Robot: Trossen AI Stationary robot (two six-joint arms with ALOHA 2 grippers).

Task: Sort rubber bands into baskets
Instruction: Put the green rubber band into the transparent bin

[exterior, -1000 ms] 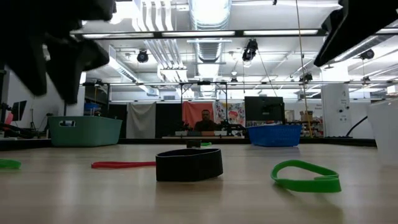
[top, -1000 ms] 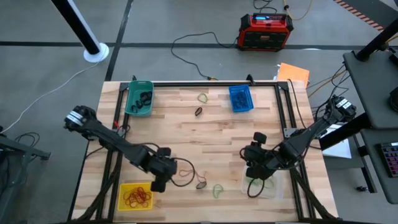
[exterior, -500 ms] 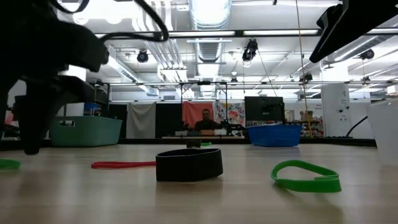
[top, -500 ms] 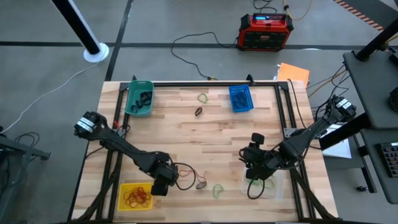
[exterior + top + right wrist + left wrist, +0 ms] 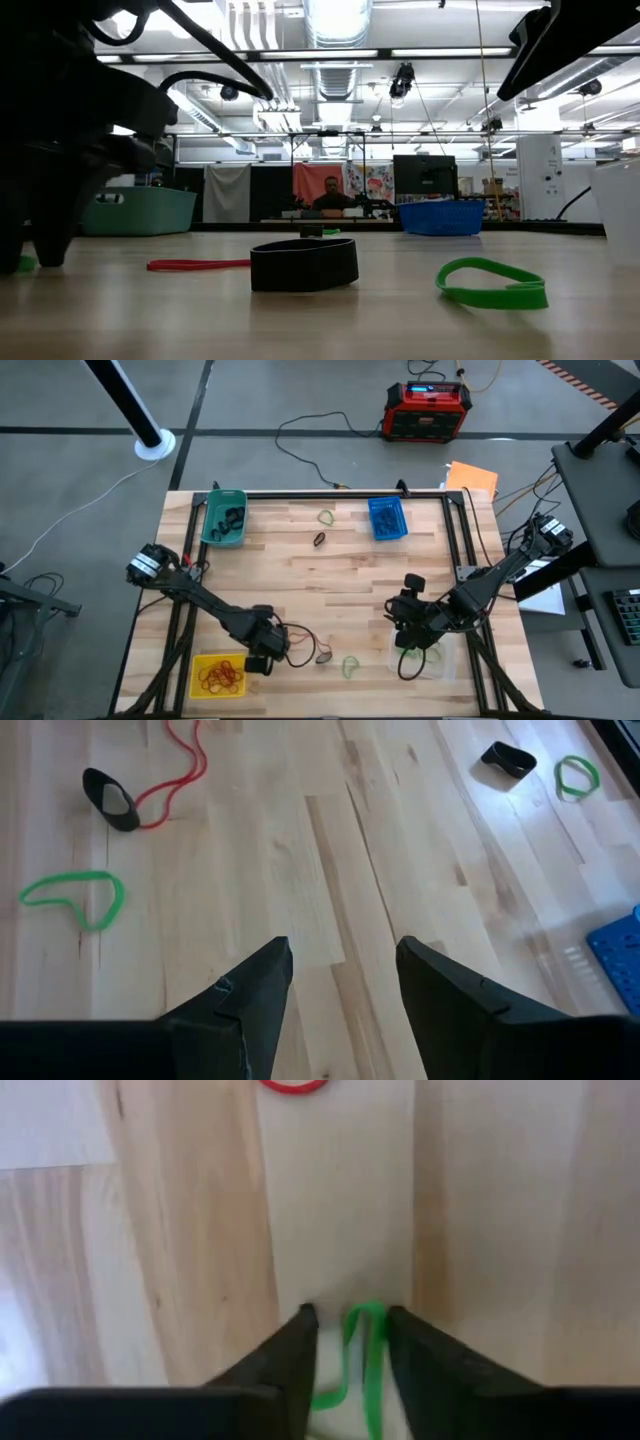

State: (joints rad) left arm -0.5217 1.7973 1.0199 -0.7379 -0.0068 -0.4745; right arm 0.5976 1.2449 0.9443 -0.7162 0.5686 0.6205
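My left gripper (image 5: 258, 663) points down at the table just right of the yellow basket (image 5: 218, 674), which holds red-orange rubber bands. Its open fingers stand on either side of a green rubber band (image 5: 364, 1342) lying on the wood. My right gripper (image 5: 345, 970) hangs open with nothing between its fingers, over the clear basket (image 5: 440, 660). The teal basket (image 5: 223, 518) holds black bands. The blue basket (image 5: 387, 518) stands at the far side. Loose bands lie near the front: red (image 5: 180, 770), black (image 5: 110, 800), green (image 5: 70, 895). My left gripper comes from above with its fingertips (image 5: 305, 1320) down at the table and the green band's loop (image 5: 372, 1320) in the narrow gap between them. The band lies flat on the wood. Whether a finger touches it, I cannot tell.
A green band (image 5: 326, 517) and a black band (image 5: 320, 540) lie near the far edge between the teal and blue baskets. A black frame runs along the table's left, far and right sides. Bare wood fills the middle of the table.
My left gripper has sunk toward the table beside the yellow basket and tipped until it points straight down, its fingers now around the green band. The bands have stayed where they were.
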